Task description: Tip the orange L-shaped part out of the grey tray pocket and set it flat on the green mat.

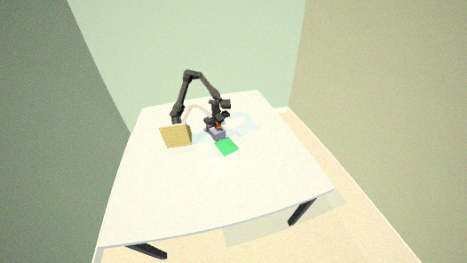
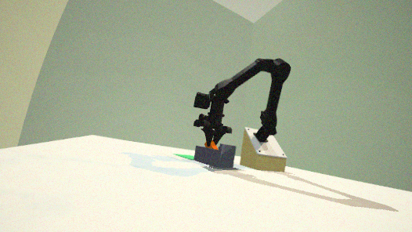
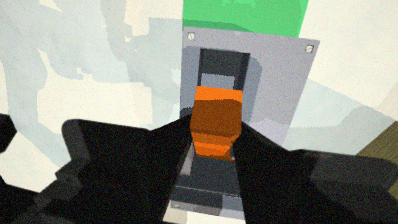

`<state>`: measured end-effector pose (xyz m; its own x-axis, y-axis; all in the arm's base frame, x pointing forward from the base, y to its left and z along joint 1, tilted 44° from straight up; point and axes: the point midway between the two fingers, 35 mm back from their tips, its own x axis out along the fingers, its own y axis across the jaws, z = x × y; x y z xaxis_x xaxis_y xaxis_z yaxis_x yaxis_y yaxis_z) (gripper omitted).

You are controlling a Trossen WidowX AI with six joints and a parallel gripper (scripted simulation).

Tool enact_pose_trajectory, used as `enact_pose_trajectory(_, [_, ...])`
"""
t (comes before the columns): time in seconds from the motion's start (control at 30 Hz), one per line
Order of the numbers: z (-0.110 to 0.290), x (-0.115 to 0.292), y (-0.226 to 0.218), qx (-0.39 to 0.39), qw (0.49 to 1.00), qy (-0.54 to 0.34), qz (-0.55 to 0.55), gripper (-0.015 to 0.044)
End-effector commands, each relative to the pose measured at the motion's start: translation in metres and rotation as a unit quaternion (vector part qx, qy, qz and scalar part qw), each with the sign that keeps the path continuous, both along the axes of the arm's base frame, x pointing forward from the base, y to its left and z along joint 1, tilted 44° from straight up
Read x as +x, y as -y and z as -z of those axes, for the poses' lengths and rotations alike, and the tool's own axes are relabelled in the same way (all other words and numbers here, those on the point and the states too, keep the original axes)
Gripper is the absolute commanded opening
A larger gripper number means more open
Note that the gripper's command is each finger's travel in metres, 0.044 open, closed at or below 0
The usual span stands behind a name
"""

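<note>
One orange L-shaped part [image 3: 216,122] is seen, a blocky, matte piece with flat faces and sharp edges. It is tipped up out of the pocket of the grey tray, its raised end clamped between the two black fingers of the gripper [image 3: 214,150], which are clenched on it from either side. In the exterior view the orange part [image 2: 211,145] is shown as a small wedge rising above the tray's top edge, with the gripper [image 2: 213,140] pointed straight down onto it.

One grey rectangular tray [image 3: 280,85] is present, smooth and box-like, with a dark recessed pocket running along its middle; two small round screw heads are visible at its far corners, and one more at a near corner below the fingers. From the side, the tray [image 2: 219,157] is seen as a low block with a notch in its upper edge.

One flat green square mat [image 1: 226,147] lies just beside the tray, touching or nearly touching its far edge in the wrist view, thin and without texture.

One tan wedge-shaped pedestal [image 2: 274,161] with a sloped top plate carries the single black jointed arm [image 2: 251,74], which is arched high over the tray. All of this stands on one white table [image 1: 213,195] with dark legs.
</note>
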<state>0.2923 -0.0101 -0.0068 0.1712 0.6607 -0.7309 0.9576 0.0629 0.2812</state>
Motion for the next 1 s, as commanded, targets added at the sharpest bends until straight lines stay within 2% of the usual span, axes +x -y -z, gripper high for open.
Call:
enact_pose_trajectory(0.0, [-0.001,0.000,0.000,-0.001,1.000,0.002,-0.001,0.0102])
enact_pose_trajectory(0.13, [-0.001,0.000,0.000,-0.001,1.000,0.002,-0.001,0.0000])
enact_pose_trajectory(0.97, [-0.022,-0.006,0.021,0.002,1.000,-0.001,0.002,0.0000])
